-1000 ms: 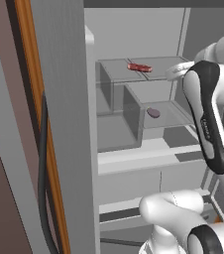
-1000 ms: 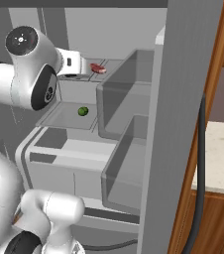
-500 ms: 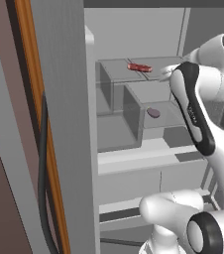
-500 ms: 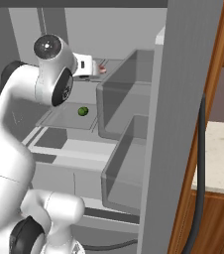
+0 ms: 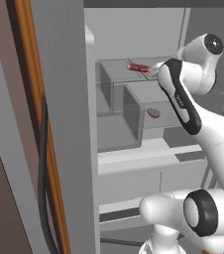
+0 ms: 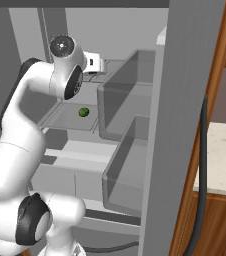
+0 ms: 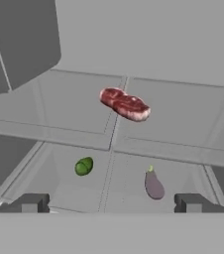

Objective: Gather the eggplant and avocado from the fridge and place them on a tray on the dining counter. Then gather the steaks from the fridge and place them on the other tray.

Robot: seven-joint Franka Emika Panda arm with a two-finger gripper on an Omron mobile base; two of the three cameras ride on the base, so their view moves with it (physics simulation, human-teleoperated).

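The fridge [image 5: 64, 124] stands open. On its upper shelf lies a red, marbled steak [image 7: 125, 104] [image 5: 139, 67]. One shelf lower, a small green avocado [image 7: 84, 166] [image 6: 83, 112] sits at the left and a purple eggplant [image 7: 153, 184] [image 5: 154, 113] at the right. My gripper [image 7: 111, 204] is open inside the fridge, in front of and above the lower shelf, with nothing between its fingertips [image 7: 30, 202]. It touches none of the food. The trays are out of view.
Clear door bins [image 6: 130, 100] hang on the open right door, close beside my arm. The left door's edge [image 5: 91, 149] borders the opening on the other side. A pale stone countertop [image 6: 220, 155] on a wooden base lies to the right of the fridge.
My arm has swung its elbow forward and pushed the hand deeper into the fridge toward the shelves. The steak, avocado and eggplant have not moved. The gripper stays open.
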